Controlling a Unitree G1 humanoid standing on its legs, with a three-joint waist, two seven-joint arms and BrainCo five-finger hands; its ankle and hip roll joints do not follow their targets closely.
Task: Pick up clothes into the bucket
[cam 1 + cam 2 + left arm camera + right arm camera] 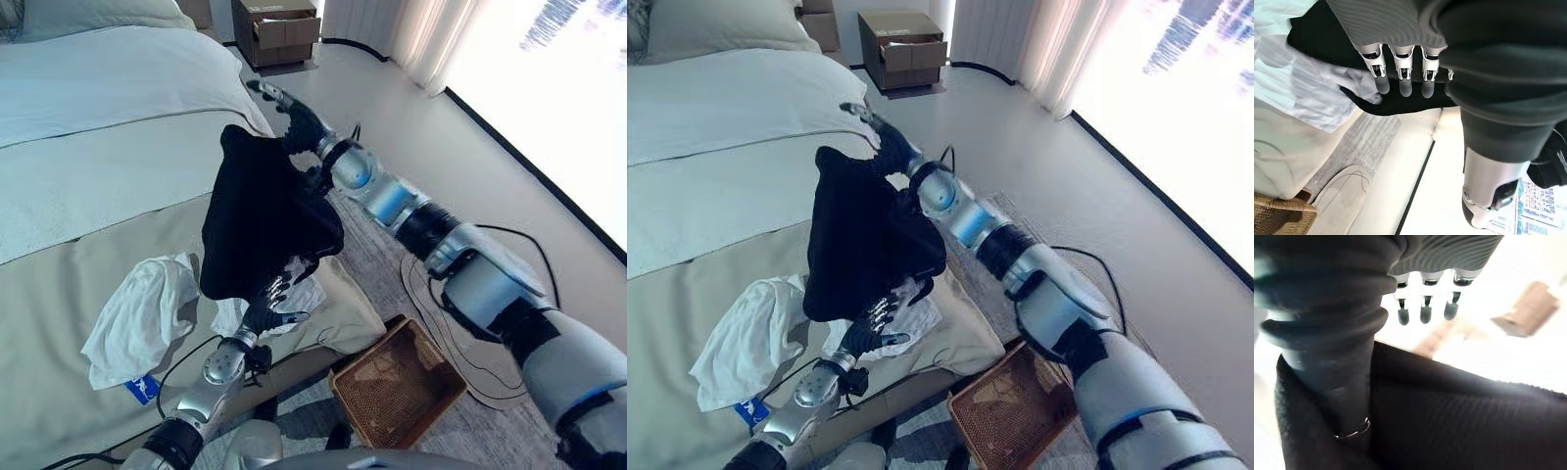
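Black garment (260, 220) hangs draped over my straight-fingered right hand (294, 113); left hand (272, 299) relaxed beneath it, basket (397, 387) down-right.

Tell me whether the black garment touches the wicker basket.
Apart. In the left eye view the black garment hangs draped over the right hand above the bed, well clear of the basket on the floor.

Black cloth garment (260, 220) held up over the bed (88, 166).
Right hand (294, 113) at its top, fingers extended; left hand (266, 308) at its hem; brown wicker basket (397, 384) on the floor.
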